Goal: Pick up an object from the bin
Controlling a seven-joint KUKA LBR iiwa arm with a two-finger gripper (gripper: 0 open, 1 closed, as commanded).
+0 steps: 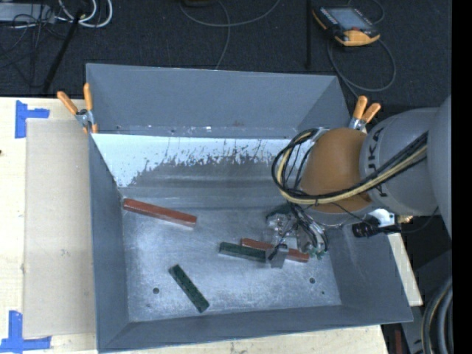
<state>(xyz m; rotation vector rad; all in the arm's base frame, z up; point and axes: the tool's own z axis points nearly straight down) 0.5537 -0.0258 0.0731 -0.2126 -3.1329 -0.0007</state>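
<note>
Gripper [284,248] hangs over a red bar [253,243] lying left-right in the bin [221,109], with a green bar [237,251] just beside it. Can't tell how wide its grip is.

The grey arm [417,161] is extended in from the right edge, with its thick last link held roughly level and pointed left. The wrist is capped by a rounded orange cover [332,164]. A bundle of black and yellow cables [289,169] is looped around the left side of that cover and carried back along the arm. Below the cover, the gripper [286,243] is pointed downward and set low, in the right half of the scene and towards the near side. Thin wires are seen about its body. A small white and black fitting [376,220] is mounted under the arm, just right of the wrist.
</note>
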